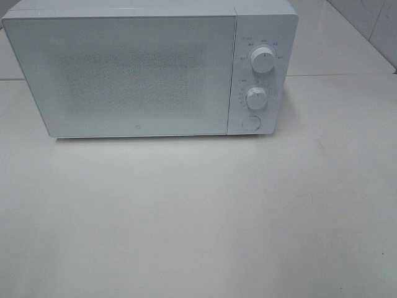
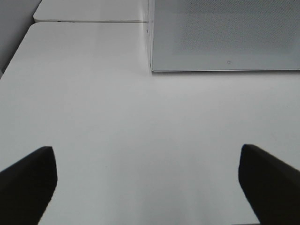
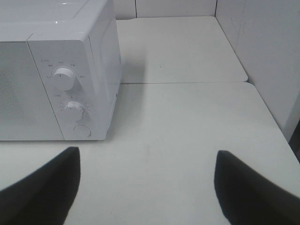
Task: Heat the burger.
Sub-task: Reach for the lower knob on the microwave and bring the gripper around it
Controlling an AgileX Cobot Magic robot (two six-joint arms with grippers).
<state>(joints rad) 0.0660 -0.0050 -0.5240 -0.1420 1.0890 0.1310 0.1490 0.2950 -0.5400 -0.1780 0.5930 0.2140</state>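
**Appliance.** A white microwave oven (image 1: 124, 74) stands on the rear part of the table (image 1: 198, 217). The body is a rectangular box with a smooth, slightly glossy shell. The door (image 1: 121, 71) is shut. It is a flat, pale, reflective panel with a fine dotted mesh field across its middle. A small mark (image 2: 228, 62) sits near the lower edge of the door, too small to read.

**Control panel.** The panel occupies the right side of the oven front. It carries three round white controls stacked vertically:
- upper dial (image 1: 263, 60), a knurled-looking knob with a pointer line;
- lower dial (image 1: 256, 98), of the same form;
- a flat round button (image 1: 250, 122) beneath them.

Fine grey print rings both dials. None of it is legible.

**Work surface.** The table is matte off-white with rounded corners. A seam (image 3: 183, 83) separates the front top from a second top behind it. Pale wall panels (image 3: 262, 51) border the right side.

**Grippers.** The left gripper (image 2: 146, 161) is released. Its dark, wedge-shaped fingers (image 2: 28, 187) stand well apart, with only bare table between them. The right gripper (image 3: 147, 161) is likewise released, its fingers (image 3: 42, 192) spread wide and grasping nothing.

**Task item.** The burger shows in no view. Its location, heading and long axis cannot be told.
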